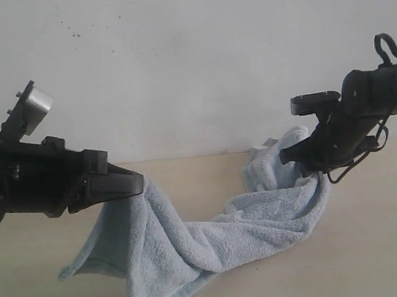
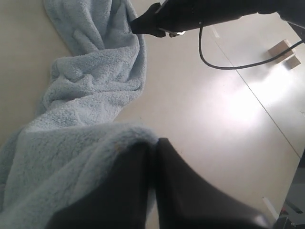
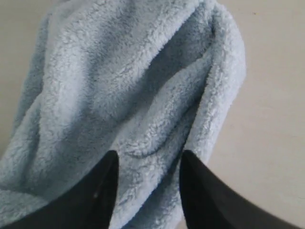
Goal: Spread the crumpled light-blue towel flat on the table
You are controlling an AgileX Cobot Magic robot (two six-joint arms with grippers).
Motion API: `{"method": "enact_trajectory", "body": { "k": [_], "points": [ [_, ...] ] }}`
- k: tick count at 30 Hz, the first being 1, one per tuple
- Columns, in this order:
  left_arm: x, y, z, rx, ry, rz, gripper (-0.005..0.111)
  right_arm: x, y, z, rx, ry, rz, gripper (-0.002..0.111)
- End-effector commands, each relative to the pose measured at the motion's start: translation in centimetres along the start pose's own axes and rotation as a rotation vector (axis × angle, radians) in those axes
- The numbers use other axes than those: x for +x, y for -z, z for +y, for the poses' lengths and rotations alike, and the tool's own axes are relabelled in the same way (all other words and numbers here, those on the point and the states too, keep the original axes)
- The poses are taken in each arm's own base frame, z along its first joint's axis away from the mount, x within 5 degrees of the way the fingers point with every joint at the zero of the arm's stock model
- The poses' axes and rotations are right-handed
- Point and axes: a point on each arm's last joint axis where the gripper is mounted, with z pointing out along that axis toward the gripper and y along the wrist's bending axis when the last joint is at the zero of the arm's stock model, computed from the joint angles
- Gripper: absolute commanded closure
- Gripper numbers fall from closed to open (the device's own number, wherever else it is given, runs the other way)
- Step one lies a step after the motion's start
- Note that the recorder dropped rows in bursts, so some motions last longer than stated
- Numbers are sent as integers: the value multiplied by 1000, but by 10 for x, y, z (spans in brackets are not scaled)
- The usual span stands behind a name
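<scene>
Two black grippers, one towel. Left gripper [image 1: 139,183] pressed shut, pinching edge of pale light-blue fluffy terry-cloth towel [image 1: 213,234], cloth draping down from it. Right gripper [image 3: 147,160] spread apart, bunched towel fold between its jaws. Towel sags between both grippers, twisted middle resting on smooth light-beige table [image 1: 381,244]

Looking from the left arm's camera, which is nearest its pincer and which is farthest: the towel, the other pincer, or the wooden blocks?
1. Towel, pinched in the left pincer itself.
2. Right pincer, at the towel's far end.
3. Wooden blocks, farthest, beyond that arm.
</scene>
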Motion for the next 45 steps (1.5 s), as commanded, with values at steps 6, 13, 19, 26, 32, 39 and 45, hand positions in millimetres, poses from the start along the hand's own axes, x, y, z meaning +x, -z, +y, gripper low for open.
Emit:
{"method": "enact_trajectory", "body": {
  "k": [6,13,19,26,32,39,45],
  "points": [
    [6,-13,10,22,59,35,103,3,-22,-27,72,-221,-53,63],
    [11,-22,16,61,117,62,103,13,-29,-33,83,-170,31,80],
    [11,-23,16,68,110,68,103,9,-14,-32,83,-152,43,109],
    [12,-23,14,93,65,75,103,8,43,-37,179,10,197,109],
    [25,-21,14,109,-110,208,103,57,51,-46,263,13,633,109],
    [44,-15,21,70,-259,419,103,115,52,-39,220,16,817,109],
    [66,-13,36,-46,-218,509,102,135,65,-49,355,66,861,101]
  ]
}}
